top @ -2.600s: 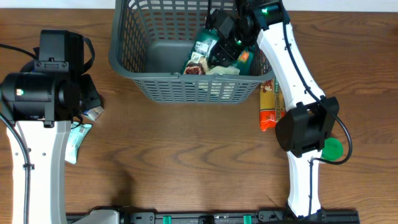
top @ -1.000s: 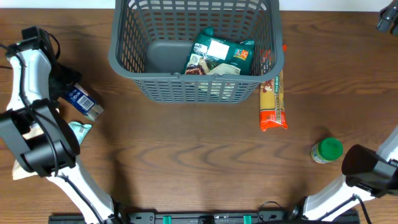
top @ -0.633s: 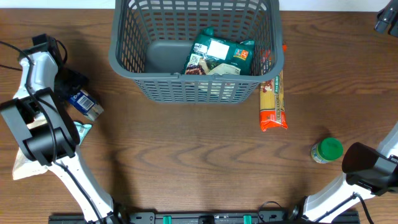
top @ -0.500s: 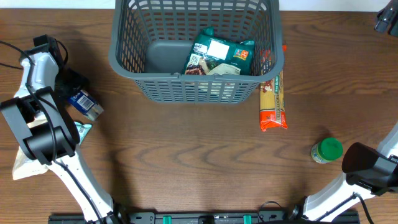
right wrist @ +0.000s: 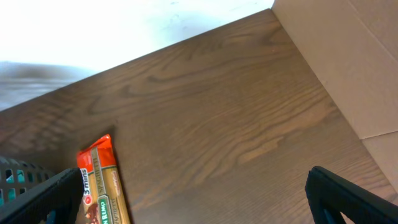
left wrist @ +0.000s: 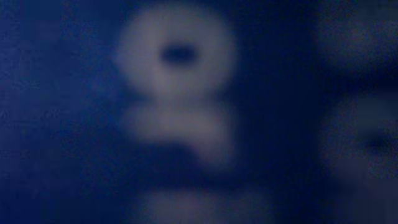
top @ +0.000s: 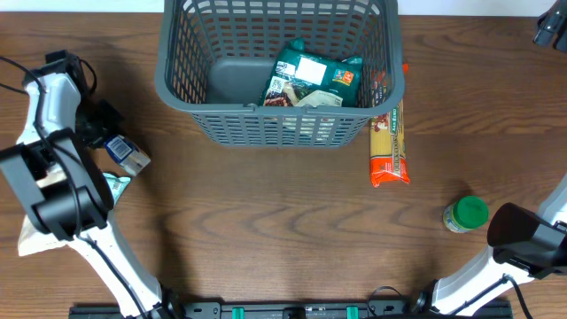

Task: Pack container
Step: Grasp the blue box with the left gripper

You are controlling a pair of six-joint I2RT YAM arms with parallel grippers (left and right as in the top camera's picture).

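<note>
The dark grey slotted container (top: 279, 108) stands at the back centre and holds green packets (top: 310, 78). My left gripper (top: 104, 128) is down at a small blue and white package (top: 127, 152) on the table at the left. The left wrist view shows only a blurred dark blue surface (left wrist: 62, 112) right at the lens, with no fingers visible. My right gripper (top: 549, 27) is at the far right back corner, open and empty (right wrist: 193, 199). A corner of the container shows in the right wrist view (right wrist: 18, 177).
An orange spaghetti packet (top: 388, 146) lies against the container's right side and also shows in the right wrist view (right wrist: 102, 180). A green-lidded jar (top: 466, 214) stands front right. A teal pouch (top: 113, 184) and a pale bag (top: 35, 235) lie at the left. Cardboard (right wrist: 348, 56) borders the table.
My right arm left the container and swung to the far right corner. My left arm reached to the blue package, which has shifted slightly toward the front right.
</note>
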